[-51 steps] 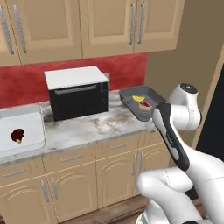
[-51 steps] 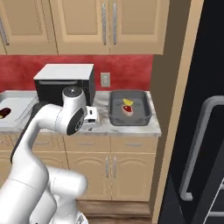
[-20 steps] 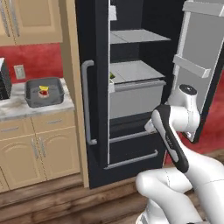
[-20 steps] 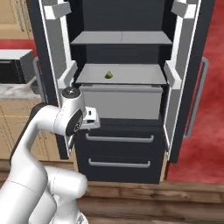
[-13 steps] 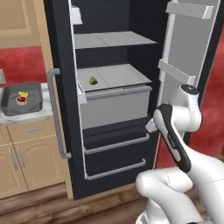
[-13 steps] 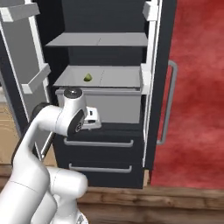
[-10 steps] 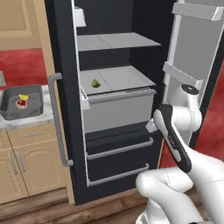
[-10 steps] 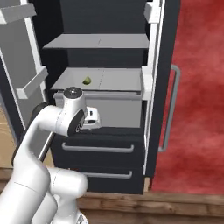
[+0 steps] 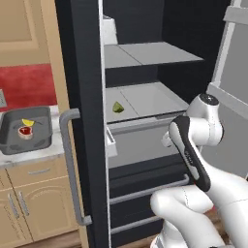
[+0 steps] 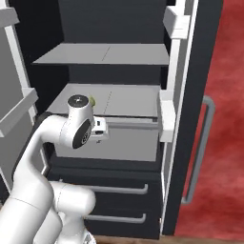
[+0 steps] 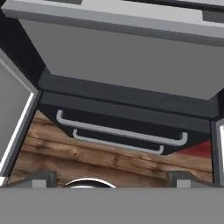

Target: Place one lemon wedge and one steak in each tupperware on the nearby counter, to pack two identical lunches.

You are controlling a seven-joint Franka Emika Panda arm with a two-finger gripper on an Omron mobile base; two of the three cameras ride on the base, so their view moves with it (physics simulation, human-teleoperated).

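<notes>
Left base view, fridge: ahead of me stands a black fridge (image 9: 145, 72) with both doors swung open, grey shelves inside and two dark drawers with metal handles at the bottom.
Left base view, lemon wedge: a small yellow-green lemon wedge (image 9: 117, 107) lies on the middle grey shelf (image 9: 150, 99), towards its left side, apart from my arm.
Left base view, counter: at the left edge, the marbled counter (image 9: 34, 156) carries a dark grey tupperware (image 9: 9, 140).
Left base view, tupperware contents: inside it lie a red steak (image 9: 25, 131) and a yellow wedge (image 9: 27, 122), just beside each other.
Left base view, my arm: it rises from the lower right, its wrist in front of the fridge's grey bin below the shelf.

Right base view, fridge: the same shelves show between the grey left door and the black right door with its long handle (image 10: 200, 147).
Right base view, lemon wedge: a sliver of green peeps out just beside the top of my wrist joint, on the middle shelf.

Hand view, my gripper (image 11: 109, 178): my two dark fingertips (image 11: 37, 178) stand far apart at the bottom, spread wide and grasping nothing.
Hand view, below me: the grey bin front fills the top, the two drawer handles (image 11: 122, 133) lie under it, and the wooden floor (image 11: 87, 153) shows beneath.
</notes>
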